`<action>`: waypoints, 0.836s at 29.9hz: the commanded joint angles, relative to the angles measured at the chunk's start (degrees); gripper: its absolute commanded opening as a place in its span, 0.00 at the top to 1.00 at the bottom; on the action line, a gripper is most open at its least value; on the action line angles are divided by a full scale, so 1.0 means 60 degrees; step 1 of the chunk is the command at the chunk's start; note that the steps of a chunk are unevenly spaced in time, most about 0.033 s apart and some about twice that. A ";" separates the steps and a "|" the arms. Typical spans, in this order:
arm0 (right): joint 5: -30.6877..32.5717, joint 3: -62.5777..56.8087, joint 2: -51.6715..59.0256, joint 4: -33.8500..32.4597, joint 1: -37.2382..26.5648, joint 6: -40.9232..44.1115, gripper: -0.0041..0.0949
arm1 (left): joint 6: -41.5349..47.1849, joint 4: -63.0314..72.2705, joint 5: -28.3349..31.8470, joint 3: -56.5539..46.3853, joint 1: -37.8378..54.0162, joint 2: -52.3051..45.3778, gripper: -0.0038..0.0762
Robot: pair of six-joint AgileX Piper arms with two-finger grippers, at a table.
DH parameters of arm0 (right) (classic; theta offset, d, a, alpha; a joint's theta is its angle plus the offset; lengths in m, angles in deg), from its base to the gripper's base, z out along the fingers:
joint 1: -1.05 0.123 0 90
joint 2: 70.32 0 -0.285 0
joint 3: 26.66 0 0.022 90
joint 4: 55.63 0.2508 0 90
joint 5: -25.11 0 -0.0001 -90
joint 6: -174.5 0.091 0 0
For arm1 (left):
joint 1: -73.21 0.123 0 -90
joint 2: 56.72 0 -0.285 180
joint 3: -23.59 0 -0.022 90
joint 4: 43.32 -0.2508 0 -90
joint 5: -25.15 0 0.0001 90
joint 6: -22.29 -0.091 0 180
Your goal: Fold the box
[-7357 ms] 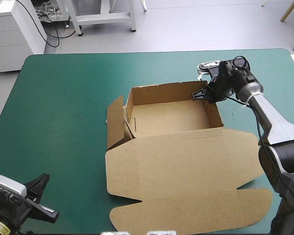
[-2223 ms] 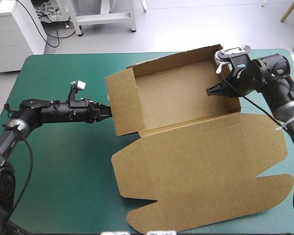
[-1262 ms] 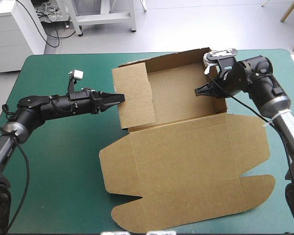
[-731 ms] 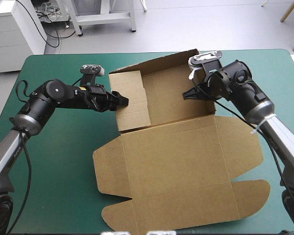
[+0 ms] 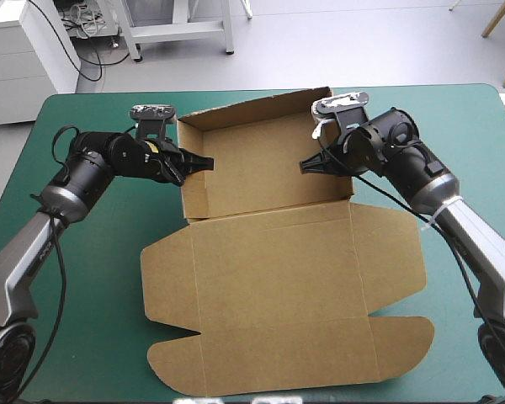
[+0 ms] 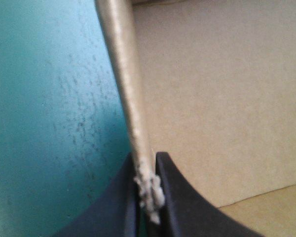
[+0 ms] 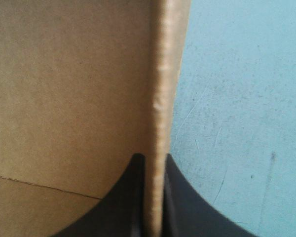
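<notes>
One brown box [image 5: 278, 278] is seen on the teal-green surface [image 5: 84, 286], its lid spread flat at the near side and its tray standing behind. The tray's left wall is pinched by the left end effector [image 5: 204, 162] and its right wall by the right end effector [image 5: 307, 166].

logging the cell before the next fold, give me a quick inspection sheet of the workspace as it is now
surface: teal-green cover, lying flat; fine scuffs show in the wrist views
job's things: box, brown, an open tray with far and side walls raised; its lid lies flat toward the table's near edge
clutter: nothing seen
grippers: left gripper shut on the tray's left wall; right gripper shut on the right wall; in each wrist view the wall's edge runs between the black fingers
cables: black ones along both arms; cords on the floor by the white cabinet
surroundings: white drawer cabinet, white metal stand and wooden legs beyond the table's far edge
</notes>
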 commanded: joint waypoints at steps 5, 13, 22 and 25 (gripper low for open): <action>-0.0665 0.0344 -0.0517 0.1064 -0.0047 -0.0319 0.98 | -0.0204 0.0375 -0.0817 0.1560 -0.0188 0.0976 0.96; 0.0160 0.0999 -0.1717 0.2260 -0.1152 -0.1039 0.98 | 0.0038 -0.0557 -0.1702 0.1851 -0.0188 0.2210 0.96; 0.1525 0.2090 -0.3359 0.2209 -0.1542 -0.1836 0.98 | -0.0387 -0.0304 -0.1891 0.1851 -0.0188 0.3166 0.96; 0.1525 0.2384 -0.3742 0.2303 -0.1542 -0.1994 0.98 | -0.0696 -0.0304 -0.1795 0.1851 -0.0188 0.3218 0.96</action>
